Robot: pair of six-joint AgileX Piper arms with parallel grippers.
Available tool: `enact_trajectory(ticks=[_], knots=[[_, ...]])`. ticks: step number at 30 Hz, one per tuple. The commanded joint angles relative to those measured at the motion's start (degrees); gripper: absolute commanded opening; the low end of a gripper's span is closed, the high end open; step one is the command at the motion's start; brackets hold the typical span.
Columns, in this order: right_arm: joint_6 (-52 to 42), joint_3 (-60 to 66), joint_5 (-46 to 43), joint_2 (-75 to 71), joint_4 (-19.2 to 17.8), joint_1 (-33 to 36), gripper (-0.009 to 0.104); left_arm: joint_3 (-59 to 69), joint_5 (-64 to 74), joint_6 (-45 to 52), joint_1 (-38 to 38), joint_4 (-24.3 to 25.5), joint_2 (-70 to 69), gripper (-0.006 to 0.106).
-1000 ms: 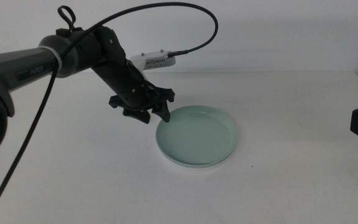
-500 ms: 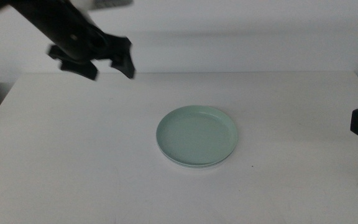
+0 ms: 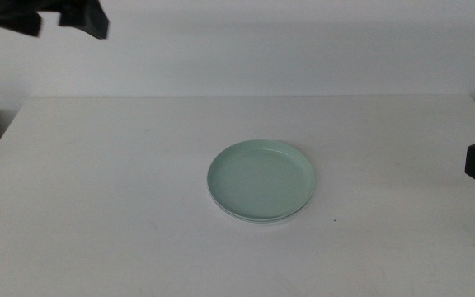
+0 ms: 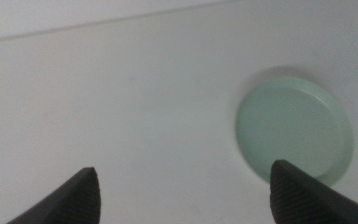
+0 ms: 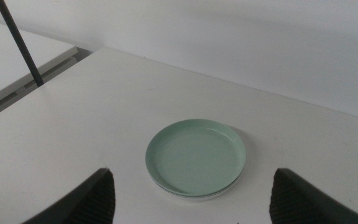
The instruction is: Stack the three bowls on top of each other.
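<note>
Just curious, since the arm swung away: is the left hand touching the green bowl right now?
Apart. In the middle view the left hand is up at the far left corner, with bare table between it and the mint green bowl.

No text, label, brand, number or sign can be read in any view. The mint green bowl (image 3: 261,180) is unmarked, and so is the white surface (image 3: 122,198) it rests on.
</note>
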Motion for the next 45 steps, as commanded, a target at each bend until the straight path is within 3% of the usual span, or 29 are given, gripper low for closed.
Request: enact_trajectory(ticks=[1,28,41,45], knots=[[-0.5,-1.3,-4.0,0.1,0.5,-0.2,0.065,-1.5,-2.6,-1.2,-0.1,1.1,-3.6,0.09],[-0.5,-1.3,-4.0,0.1,0.5,-0.2,0.065,-1.7,-20.8,-0.9,-0.1,-2.3,-5.3,0.09],[-0.5,-1.3,-4.0,0.1,0.5,-0.2,0.065,-1.4,-21.5,-0.9,-0.1,7.0,-12.1,0.09],[-0.5,-1.2,-4.1,0.1,-0.5,-0.2,0.065,3.4,-27.2,-0.9,-0.1,8.2,-16.4,0.09]])
